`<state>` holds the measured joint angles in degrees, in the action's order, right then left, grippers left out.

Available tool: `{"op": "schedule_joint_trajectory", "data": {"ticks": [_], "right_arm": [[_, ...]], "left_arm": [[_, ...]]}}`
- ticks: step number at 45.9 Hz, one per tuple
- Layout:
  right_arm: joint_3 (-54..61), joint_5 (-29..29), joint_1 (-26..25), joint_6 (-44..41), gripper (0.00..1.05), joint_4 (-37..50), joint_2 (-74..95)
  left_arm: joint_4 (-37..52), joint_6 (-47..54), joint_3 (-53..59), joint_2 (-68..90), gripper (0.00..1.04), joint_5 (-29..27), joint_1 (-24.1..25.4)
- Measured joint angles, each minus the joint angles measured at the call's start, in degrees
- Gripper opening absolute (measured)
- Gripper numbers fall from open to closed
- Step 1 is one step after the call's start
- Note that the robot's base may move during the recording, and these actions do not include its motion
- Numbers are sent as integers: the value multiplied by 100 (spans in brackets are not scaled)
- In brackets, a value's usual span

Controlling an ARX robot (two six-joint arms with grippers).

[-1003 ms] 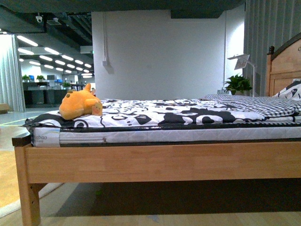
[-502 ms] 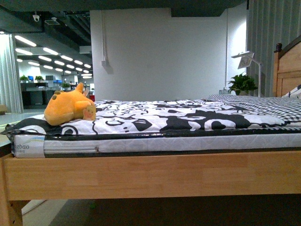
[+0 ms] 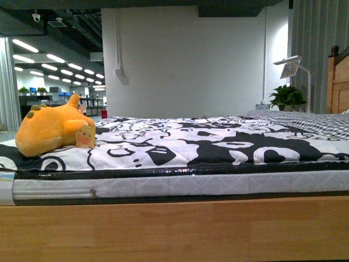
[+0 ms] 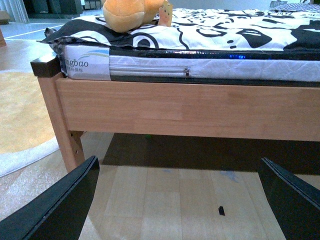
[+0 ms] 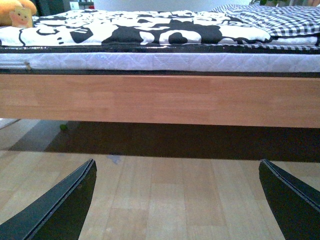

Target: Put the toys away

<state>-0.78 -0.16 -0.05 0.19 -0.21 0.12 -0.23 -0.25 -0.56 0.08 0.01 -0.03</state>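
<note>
Orange-yellow plush toy (image 3: 52, 131) lies on the black-and-white bedsheet (image 3: 218, 144) at the bed's left end, seemingly on its belly. My left hand (image 4: 180, 200) and right hand (image 5: 177, 200) hang spread wide and empty, low before the wooden bed rail (image 3: 174, 229), above the floor (image 4: 150, 175).

Furniture showroom, wooden bed (image 3: 174, 229) with patterned mattress cover (image 3: 207, 144), open office hall (image 3: 54, 82) with strip lights behind
</note>
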Motion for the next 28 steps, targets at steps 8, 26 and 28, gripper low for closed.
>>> {"op": "schedule_joint_trajectory", "data": {"ticks": [8,26,28], "right_arm": [[0,-2,0,0,98,0,-2],[0,0,0,0,98,0,-2],[0,-2,0,0,98,0,0]], "left_arm": [[0,0,0,0,99,-2,0],[0,0,0,0,99,0,0],[0,-2,0,0,99,-2,2]]}}
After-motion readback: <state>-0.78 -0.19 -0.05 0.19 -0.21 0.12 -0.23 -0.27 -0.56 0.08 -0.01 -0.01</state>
